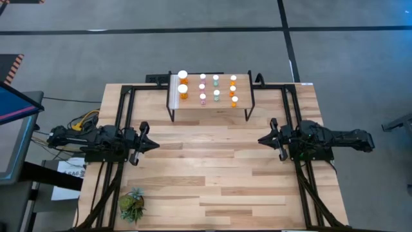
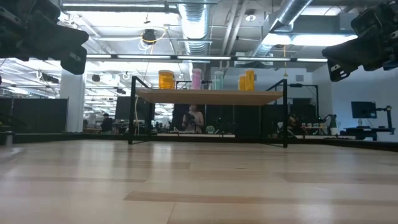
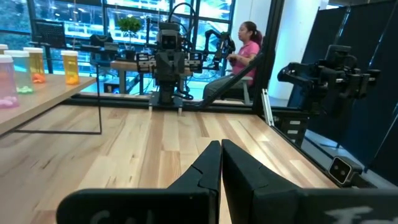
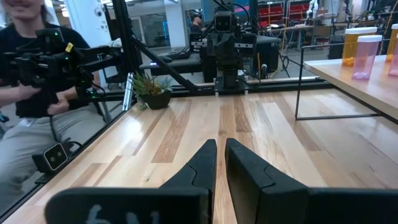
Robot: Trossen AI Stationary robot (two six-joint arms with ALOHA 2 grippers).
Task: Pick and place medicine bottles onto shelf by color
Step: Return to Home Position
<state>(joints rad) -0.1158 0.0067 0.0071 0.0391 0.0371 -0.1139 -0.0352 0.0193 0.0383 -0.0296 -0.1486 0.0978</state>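
The medicine bottles stand upright on their bases on the shelf (image 1: pixel 209 108) at the table's far middle, all with white caps. Two large orange ones (image 1: pixel 183 84) are at its left, then a pink column (image 1: pixel 202 87), a pale green column (image 1: pixel 216 87) and small orange ones (image 1: pixel 233 90). In the low view they show above the shelf top (image 2: pixel 211 95). My left gripper (image 1: pixel 158 144) waits shut at the table's left, pointing level toward the right. My right gripper (image 1: pixel 259 139) waits shut at the right, facing it. Both hold nothing.
A small green potted plant (image 1: pixel 132 205) stands at the table's near left corner. Black frame rails (image 1: pixel 119 116) run along both sides of the table. Bare wood lies between the two grippers and before the shelf. People sit beyond the table on both sides (image 3: pixel 245 43) (image 4: pixel 31 93).
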